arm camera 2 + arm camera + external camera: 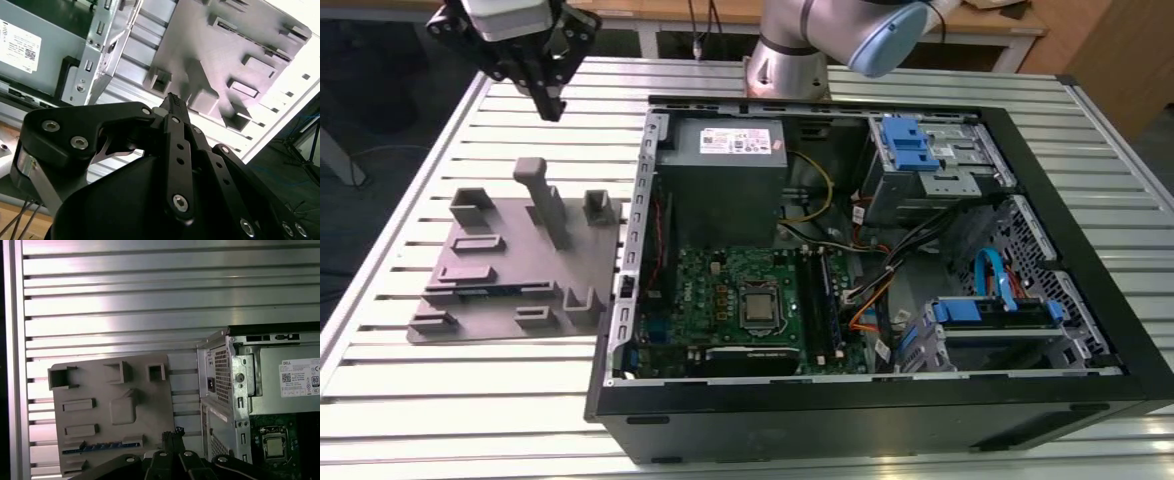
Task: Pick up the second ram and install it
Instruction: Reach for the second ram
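Observation:
The second ram [100,446] is a thin dark strip with blue marks. It sits on edge in a slot of the grey fixture plate [100,385], and in the exterior view it shows as a thin strip [474,292] near the plate's front left. My gripper [550,108] hangs high above the table at the exterior view's upper left, beyond the plate's far edge and well apart from the ram. Its black fingers meet at a point with nothing between them, as both wrist views show [172,100] [172,432]. The motherboard's memory slots [821,295] lie inside the open computer case [854,425].
The fixture plate [507,265] carries raised grey blocks and one tall post [544,200]. To its right in the exterior view stands the case with its power supply [720,150], drive cages [921,150] and cables. The arm's base [787,60] is behind the case on the slatted metal table [454,400].

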Action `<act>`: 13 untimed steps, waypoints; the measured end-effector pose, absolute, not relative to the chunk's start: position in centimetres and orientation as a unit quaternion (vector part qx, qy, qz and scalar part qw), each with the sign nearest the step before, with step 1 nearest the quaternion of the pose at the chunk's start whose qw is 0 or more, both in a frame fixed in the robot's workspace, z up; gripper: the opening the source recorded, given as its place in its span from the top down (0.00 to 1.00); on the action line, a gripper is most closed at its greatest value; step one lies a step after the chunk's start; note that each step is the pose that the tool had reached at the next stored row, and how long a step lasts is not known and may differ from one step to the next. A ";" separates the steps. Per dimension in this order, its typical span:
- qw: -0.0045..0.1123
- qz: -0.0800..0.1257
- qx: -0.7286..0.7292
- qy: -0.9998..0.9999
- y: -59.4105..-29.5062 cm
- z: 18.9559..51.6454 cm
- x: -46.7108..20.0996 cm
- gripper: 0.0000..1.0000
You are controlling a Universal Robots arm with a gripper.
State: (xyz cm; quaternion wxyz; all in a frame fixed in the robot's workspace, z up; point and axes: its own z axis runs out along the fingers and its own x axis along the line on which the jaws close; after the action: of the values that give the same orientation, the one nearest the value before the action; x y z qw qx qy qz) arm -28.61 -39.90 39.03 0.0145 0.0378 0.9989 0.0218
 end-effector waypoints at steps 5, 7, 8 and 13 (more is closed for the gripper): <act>0.014 0.022 0.038 0.999 -39.9 39.0 -30.3 0.90; 0.014 0.022 0.038 0.999 -39.9 38.9 -30.9 0.90; 0.015 0.022 0.038 0.999 -39.9 38.9 -31.2 0.90; 0.015 0.022 0.038 0.999 -39.9 38.8 -32.7 0.90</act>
State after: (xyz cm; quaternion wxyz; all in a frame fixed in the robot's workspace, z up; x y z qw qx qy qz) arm -32.67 -39.89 38.84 0.0145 0.0378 0.9989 0.0218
